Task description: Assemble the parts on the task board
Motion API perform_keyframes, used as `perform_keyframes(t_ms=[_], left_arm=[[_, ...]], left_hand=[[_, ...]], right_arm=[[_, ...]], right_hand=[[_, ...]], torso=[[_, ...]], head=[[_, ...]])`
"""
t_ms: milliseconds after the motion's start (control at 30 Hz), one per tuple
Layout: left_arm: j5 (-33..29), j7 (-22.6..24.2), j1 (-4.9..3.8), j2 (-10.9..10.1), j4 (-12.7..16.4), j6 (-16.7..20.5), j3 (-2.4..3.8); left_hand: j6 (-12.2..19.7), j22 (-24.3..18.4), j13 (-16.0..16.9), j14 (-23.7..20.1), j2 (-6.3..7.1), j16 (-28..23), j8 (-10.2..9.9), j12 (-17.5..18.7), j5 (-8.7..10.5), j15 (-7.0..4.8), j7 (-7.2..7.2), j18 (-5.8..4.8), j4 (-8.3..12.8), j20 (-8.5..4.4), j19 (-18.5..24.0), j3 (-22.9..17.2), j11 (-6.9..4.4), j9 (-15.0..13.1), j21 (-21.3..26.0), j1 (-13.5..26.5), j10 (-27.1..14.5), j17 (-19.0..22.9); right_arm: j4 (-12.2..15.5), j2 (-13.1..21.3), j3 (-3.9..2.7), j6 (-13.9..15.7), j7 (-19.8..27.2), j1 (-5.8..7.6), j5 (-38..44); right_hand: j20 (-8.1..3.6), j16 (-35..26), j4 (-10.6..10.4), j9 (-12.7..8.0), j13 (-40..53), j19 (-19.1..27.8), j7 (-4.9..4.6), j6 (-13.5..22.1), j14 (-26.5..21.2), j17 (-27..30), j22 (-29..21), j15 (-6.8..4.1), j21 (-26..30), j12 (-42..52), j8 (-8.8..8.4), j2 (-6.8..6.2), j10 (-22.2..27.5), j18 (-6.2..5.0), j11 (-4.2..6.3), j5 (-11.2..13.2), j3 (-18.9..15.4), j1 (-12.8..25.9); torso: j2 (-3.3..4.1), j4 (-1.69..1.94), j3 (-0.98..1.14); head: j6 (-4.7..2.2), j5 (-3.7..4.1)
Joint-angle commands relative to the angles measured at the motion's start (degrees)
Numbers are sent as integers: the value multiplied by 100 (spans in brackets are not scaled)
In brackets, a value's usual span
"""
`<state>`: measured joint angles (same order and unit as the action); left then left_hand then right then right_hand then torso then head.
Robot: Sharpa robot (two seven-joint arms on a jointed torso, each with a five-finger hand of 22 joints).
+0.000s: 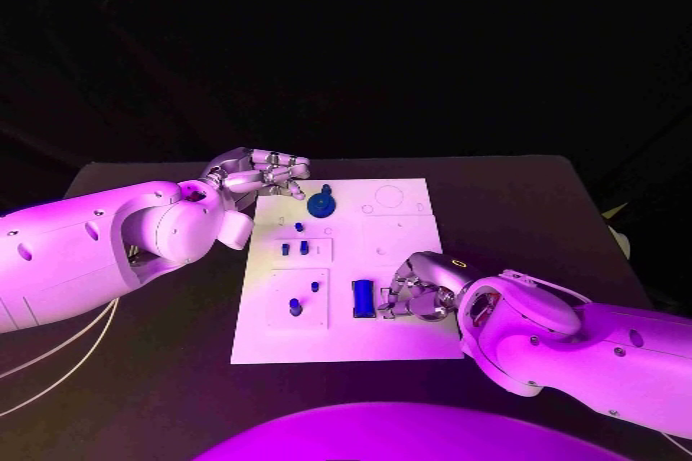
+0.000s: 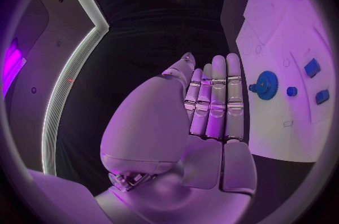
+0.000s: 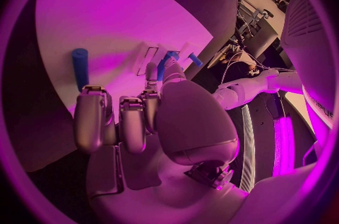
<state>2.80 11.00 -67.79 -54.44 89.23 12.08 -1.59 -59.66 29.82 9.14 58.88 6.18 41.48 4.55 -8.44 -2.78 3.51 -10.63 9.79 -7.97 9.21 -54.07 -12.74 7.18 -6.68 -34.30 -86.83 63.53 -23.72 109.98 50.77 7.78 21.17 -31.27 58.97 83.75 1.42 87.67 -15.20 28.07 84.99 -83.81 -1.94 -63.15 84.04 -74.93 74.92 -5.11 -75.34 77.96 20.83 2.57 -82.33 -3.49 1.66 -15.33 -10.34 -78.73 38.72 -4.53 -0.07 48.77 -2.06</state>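
Note:
The white task board [image 1: 335, 336] lies in the middle of the table. A blue gear [image 1: 320, 203] stands near its far left corner, also seen as the gear [image 2: 266, 86] in the left wrist view. My left hand [image 1: 260, 171] hovers just off that corner, fingers straight and together, holding nothing. A long blue block [image 1: 364, 298] lies on the board's near half, and my right hand [image 1: 411, 286] sits right beside it with its fingers bent down toward the board; the block [image 3: 79, 66] lies clear of those fingers. Small blue pegs [image 1: 296, 306] stand in the left recesses.
Two more small blue parts [image 1: 293, 248] sit in a recess at the board's left middle. Circular outlines [image 1: 387, 199] mark the far right of the board. The black table [image 1: 548, 211] surrounds the board, and cables [image 1: 58, 361] trail off at the near left.

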Motion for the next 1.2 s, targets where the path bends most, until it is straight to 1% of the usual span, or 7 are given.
perform_keyframes(t_ms=[33,167,333,467,633,1000,1200], left_arm=[[-12,22,-3,-4,8,-90,3],[-12,18,-3,-8,6,-93,1],[-12,15,-2,-4,5,-100,-3],[-12,18,-2,-2,6,-100,-7],[-12,55,-2,-4,15,-68,-9],[-12,79,-2,-11,24,-55,-10],[-11,77,-2,-18,25,-60,-10]], left_hand=[[32,-9,7,-42,-49,-6,16,-28,0,15,0,55,11,1,-21,24,1,8,15,16,-21,6],[32,-9,7,-42,-49,-6,16,-28,0,15,0,55,11,1,-21,24,1,8,15,16,-21,6],[32,-9,7,-42,-49,-6,16,-28,0,15,0,55,11,1,-21,24,1,8,15,16,-21,6],[32,-9,7,-42,-49,-6,16,-28,0,15,0,55,11,1,-21,24,1,8,15,16,-21,6],[32,-9,7,-42,-49,-6,16,-28,0,15,0,55,11,1,-21,24,1,8,15,16,-21,6],[32,-9,7,-42,-49,-6,16,-28,0,15,0,55,11,1,-21,24,1,8,15,16,-21,6],[32,-9,7,-42,-49,-6,16,-28,0,15,0,55,11,1,-21,24,1,8,15,16,-21,6]], right_arm=[[166,185,-4,3,318,51,-337],[313,460,-4,91,476,114,-469],[344,840,-3,199,580,245,-502],[292,1132,-2,144,522,327,-168],[251,1335,4,49,356,358,150],[178,1308,33,-107,-3,241,662],[110,1163,40,-114,-50,108,625]], right_hand=[[-31,-21,-20,2,-752,-90,-4,61,486,-987,1104,-23,108,-125,4,-51,-13,44,35,-26,-17,2],[-15,-49,-21,-26,-845,-61,-51,164,474,-935,1085,3,182,-240,-55,-106,65,32,-2,-25,-43,-19],[58,-52,-34,-167,-884,-55,-209,443,474,-933,1084,106,191,-298,-325,-126,111,37,-132,-30,-45,-91],[76,-51,-25,-196,-938,-64,-225,446,474,-936,1091,124,165,-361,-369,-141,150,41,-148,-42,-46,-124],[100,-49,-21,-275,-1116,-83,-216,353,475,-944,1106,128,111,-579,-465,-92,256,48,-141,-357,21,-255],[102,-40,-125,-325,-1109,-99,-196,205,479,-963,1117,118,71,-583,-513,-146,215,53,-127,-353,-43,-146],[103,-40,-149,-356,-1106,-95,-199,166,480,-965,1114,120,87,-586,-557,-141,200,51,-131,-333,-98,19]], torso=[[-4,-7,0],[-10,-16,-2],[-20,-24,-1],[-13,-15,0],[-3,-15,1],[-7,-7,0],[-6,-9,1]], head=[[-16,2],[-26,25],[-34,67],[-52,106],[-74,156],[-67,182],[-66,177]])
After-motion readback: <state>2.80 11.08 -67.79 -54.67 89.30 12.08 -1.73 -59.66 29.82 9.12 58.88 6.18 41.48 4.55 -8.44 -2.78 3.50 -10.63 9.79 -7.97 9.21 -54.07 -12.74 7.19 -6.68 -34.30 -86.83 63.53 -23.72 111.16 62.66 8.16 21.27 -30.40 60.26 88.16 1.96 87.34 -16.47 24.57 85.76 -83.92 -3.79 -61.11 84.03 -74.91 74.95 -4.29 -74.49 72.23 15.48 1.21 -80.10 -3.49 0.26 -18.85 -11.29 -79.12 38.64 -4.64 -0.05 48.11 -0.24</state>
